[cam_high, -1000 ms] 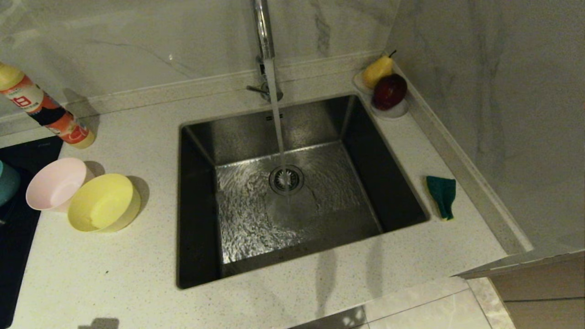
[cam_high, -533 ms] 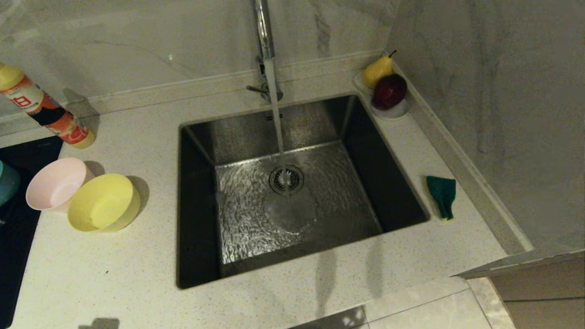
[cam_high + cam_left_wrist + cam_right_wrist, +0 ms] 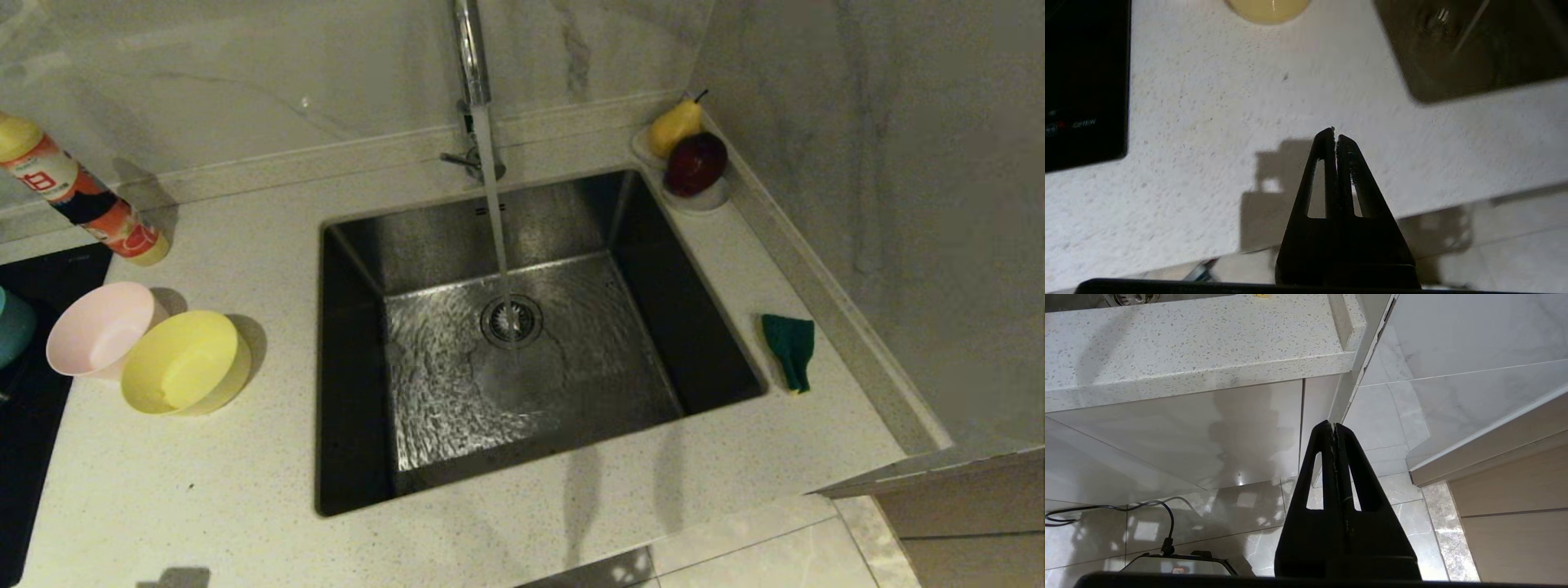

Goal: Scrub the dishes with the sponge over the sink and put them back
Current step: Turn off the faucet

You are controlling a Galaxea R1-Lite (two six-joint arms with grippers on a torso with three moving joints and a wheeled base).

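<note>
Steel sink (image 3: 367, 245) sunk in the speckled countertop (image 3: 204, 506), water streaming from the chrome faucet (image 3: 469, 57) onto the round drain strainer (image 3: 512, 320). Left of the basin, pale pink bowl (image 3: 98, 328) and yellow bowl (image 3: 184, 362), rims touching, both upright on the counter. A sliver of a teal-blue bowl (image 3: 12, 327) at the far left edge, over the black cooktop (image 3: 33, 425). Green-faced sponge (image 3: 790, 349) lying flat on the counter just right of the basin, near the raised wall ledge.

Behind the bowls, a bottle (image 3: 77, 196) with yellow cap and orange-and-white label, standing upright on the counter; red characters on the label, not legible. Faint pale lettering on the cooktop front in the left wrist view, too blurred to read.

Left gripper (image 3: 1335, 136) pressed closed and empty, hovering above bare counter near its front edge; yellow bowl well ahead of the fingertips, sink corner ahead and to one side. Right gripper (image 3: 1333, 428) likewise closed on nothing, hanging below counter level in front of the cabinet face (image 3: 1188, 428), sponge well apart from it and barely in sight.

In the back right corner, a white fruit dish (image 3: 702, 198) holding a yellow pear (image 3: 674, 126) and a dark red apple (image 3: 695, 162).
</note>
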